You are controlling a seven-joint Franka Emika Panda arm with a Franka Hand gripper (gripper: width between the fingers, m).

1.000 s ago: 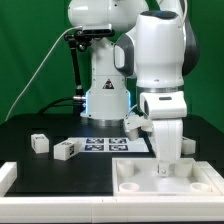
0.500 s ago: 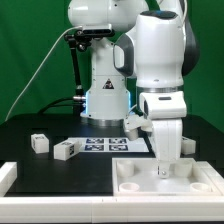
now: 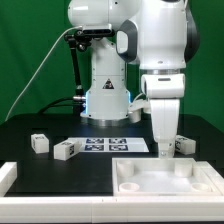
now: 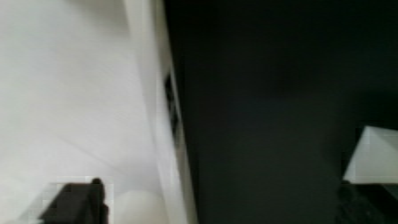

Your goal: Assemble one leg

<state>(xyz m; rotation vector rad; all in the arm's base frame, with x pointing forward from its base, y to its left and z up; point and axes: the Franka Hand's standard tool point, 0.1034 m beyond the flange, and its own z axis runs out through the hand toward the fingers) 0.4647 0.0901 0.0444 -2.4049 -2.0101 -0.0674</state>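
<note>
Gripper (image 3: 163,154) hangs over white panel (image 3: 128,182) at counter's front corner, exterior view's right. Jaw width and any load: we cannot tell, wrist view too blurred.

First leg (image 3: 38,143) and second leg (image 3: 65,150) lie toward counter edge at exterior view's left, well apart from gripper. Third leg (image 3: 181,146) just beside it.

Risks we judge:
- fingers clip panel rim on descent
- nearby leg knocked off position
- tilted grasp jams insertion

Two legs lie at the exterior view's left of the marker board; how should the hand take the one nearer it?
Grip the leg across its narrow width, mid-length, coming straight down from above. It lies flat on the table with its top free, and the other leg sits apart from it, so there is probably room on both sides.
</note>
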